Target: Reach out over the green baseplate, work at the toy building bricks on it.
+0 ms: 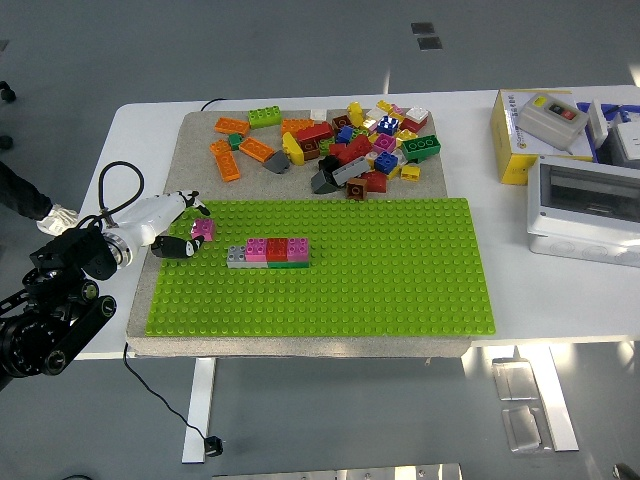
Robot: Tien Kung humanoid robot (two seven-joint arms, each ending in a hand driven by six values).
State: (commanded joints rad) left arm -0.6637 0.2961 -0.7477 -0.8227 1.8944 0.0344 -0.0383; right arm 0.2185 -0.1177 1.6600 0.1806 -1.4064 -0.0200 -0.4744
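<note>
The green baseplate [330,270] lies on a grey mat [200,135] in the middle of the white tabletop [500,200]. On its left part sits a short row of bricks [268,252] pressed onto the studs: grey at the left end, then pink, red and pink, with a green one under the right end. The left hand [172,232] comes in from the left edge of the frame and rests over the plate's upper left corner, its fingers [183,246] wide open beside a small pink brick [204,229], which sits just left of the row and apart from it. Above the plate, along the top of the mat, is a loose pile of bricks [350,140] in orange, red, yellow, blue and green. At the right of the frame stand a yellow box [515,140] and a grey case [585,205].
</note>
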